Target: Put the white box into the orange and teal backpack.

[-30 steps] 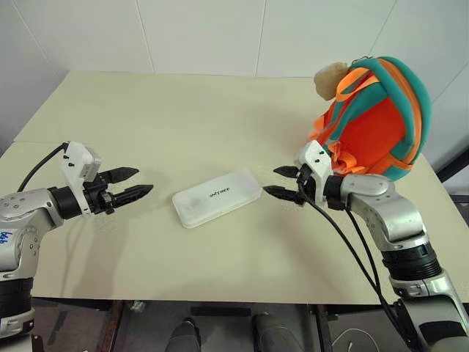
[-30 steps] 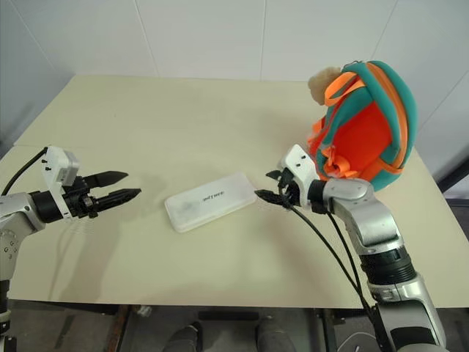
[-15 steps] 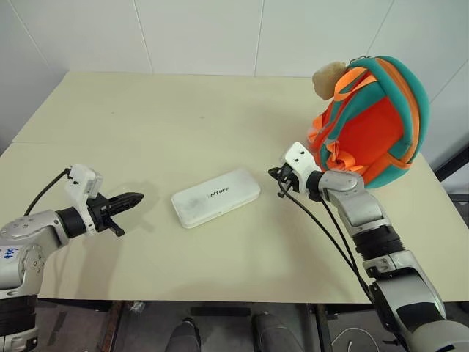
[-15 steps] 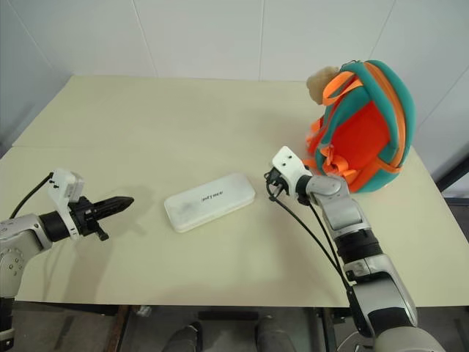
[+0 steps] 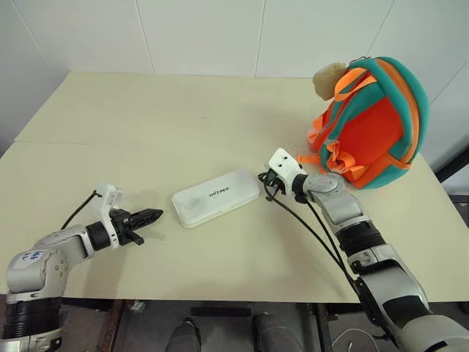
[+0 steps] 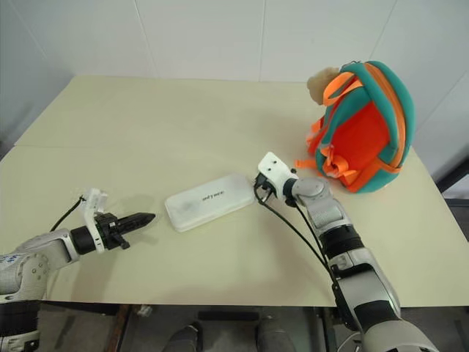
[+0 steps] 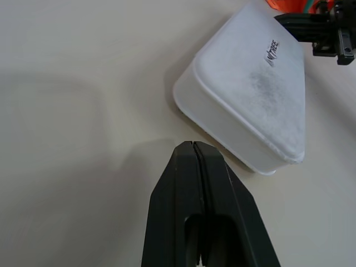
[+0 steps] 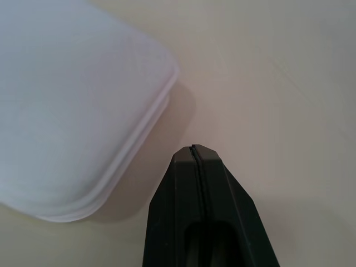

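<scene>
White box (image 5: 216,196) lying flat mid-table, lid up, lettering showing | orange and teal backpack (image 5: 368,125) standing upright, well apart at my right

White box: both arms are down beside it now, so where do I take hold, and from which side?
By its two short ends, one arm each. The white box lies flat on the table, too low to pinch easily. The left gripper and right gripper, both shut, already flank those ends, so squeezing inward between them looks best.
</scene>
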Controlling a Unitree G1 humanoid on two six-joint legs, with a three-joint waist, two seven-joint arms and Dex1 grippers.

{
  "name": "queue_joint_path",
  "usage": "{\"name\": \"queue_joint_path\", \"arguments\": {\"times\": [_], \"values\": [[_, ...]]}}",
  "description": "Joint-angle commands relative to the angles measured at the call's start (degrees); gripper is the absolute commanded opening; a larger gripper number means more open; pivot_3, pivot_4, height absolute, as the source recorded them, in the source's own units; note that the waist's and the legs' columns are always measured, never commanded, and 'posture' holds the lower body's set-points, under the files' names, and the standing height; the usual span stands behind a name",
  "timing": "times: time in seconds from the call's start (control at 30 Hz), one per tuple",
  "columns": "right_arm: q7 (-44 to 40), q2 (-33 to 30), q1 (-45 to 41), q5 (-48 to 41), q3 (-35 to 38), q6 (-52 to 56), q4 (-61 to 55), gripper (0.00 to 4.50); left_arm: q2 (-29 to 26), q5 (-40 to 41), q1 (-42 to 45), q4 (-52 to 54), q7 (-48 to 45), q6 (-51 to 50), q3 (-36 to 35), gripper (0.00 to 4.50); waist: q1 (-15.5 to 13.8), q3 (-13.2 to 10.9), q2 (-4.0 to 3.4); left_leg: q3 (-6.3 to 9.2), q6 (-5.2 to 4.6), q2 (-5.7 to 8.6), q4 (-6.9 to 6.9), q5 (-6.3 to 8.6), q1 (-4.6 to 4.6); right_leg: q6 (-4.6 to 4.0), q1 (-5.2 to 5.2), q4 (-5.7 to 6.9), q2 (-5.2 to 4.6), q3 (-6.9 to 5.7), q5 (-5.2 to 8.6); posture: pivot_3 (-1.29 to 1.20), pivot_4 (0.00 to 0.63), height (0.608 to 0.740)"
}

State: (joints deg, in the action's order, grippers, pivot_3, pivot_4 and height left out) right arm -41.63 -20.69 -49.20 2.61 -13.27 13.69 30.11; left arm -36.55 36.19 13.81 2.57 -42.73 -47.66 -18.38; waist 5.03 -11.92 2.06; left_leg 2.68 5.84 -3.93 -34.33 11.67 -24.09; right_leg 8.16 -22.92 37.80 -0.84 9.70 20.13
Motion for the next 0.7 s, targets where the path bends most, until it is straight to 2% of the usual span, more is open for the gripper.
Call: {"name": "queue_joint_path", "arguments": {"times": [0.03,0.47,0.7], "values": [[-1.34,0.02,-0.71,0.16,-0.07,0.03,-2.18,0.0,1.04,1.38,1.16,-0.12,-0.84,1.17,0.02,0.01,0.01,0.0,0.0,0.01,0.0,0.0,0.0,0.0,0.0,0.0,0.0,0.02,0.01,-0.01,0.0,0.0,0.15,0.74],[-7.11,0.45,1.63,-2.18,0.12,5.02,-10.52,0.0,1.18,0.11,2.14,-1.09,-1.82,1.7,3.22,0.01,0.01,0.0,0.0,0.02,0.0,0.0,-0.03,0.0,-0.01,0.0,0.01,0.02,0.0,-0.01,0.0,0.0,0.15,0.74],[-13.77,-2.91,4.61,-3.81,-1.47,12.04,-20.14,0.0,-1.46,-0.07,3.33,0.42,-3.2,1.07,4.16,0.01,-0.11,0.0,0.0,0.02,0.0,0.0,-0.02,0.0,-0.01,0.0,0.01,0.01,0.01,-0.01,0.0,0.0,0.15,0.74]]}}
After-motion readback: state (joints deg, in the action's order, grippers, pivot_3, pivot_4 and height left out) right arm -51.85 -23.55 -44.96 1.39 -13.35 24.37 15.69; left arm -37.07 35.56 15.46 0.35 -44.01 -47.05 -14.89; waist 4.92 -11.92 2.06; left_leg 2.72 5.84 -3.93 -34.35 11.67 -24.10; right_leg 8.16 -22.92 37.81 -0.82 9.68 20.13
